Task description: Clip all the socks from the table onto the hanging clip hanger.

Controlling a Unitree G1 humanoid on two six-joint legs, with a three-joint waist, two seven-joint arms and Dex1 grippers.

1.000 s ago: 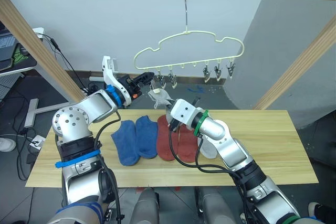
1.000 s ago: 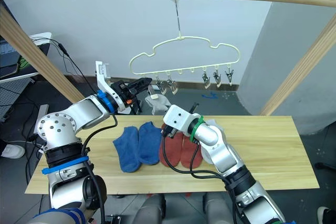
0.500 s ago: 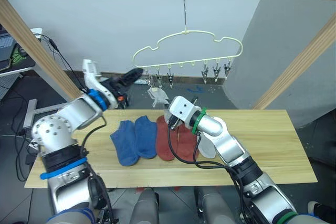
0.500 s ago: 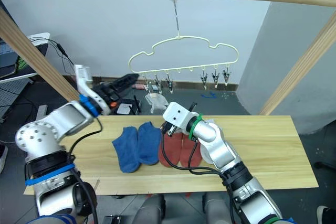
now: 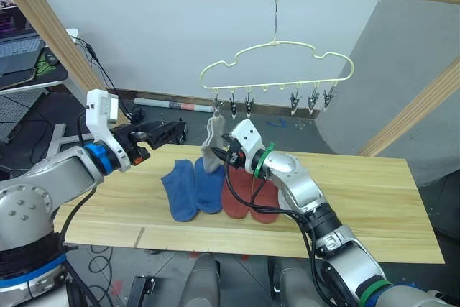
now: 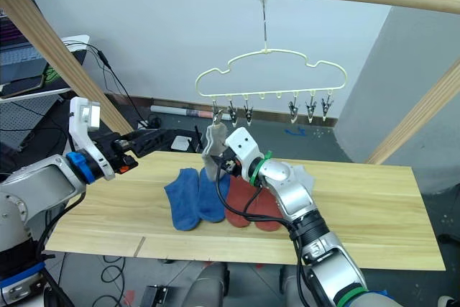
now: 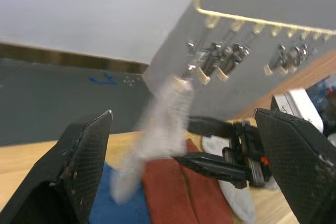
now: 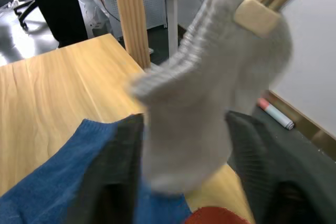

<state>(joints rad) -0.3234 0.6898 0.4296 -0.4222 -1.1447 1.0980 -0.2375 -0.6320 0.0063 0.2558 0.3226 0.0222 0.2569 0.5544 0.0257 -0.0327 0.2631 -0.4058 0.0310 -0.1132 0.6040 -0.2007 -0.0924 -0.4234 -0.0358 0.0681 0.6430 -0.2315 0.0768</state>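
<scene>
While the table (image 5: pixel 359 206) spans the lower frame with two blue socks (image 5: pixel 188 186) and two rust-red socks (image 5: pixel 243 195) at centre, the clip hanger (image 5: pixel 277 70) hangs upper centre, one grey sock (image 5: pixel 210 146) clipped at its leftmost clip. Soft, light and limp, these are best pinched at the cuff. The left gripper (image 5: pixel 167 132) is spread wide; the right gripper (image 8: pixel 178 182), released, straddles the grey sock.

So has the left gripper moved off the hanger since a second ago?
Yes. The left gripper was up at the hanger's leftmost clips; now it sits to their left, open, leaving the grey sock hanging clipped.
</scene>
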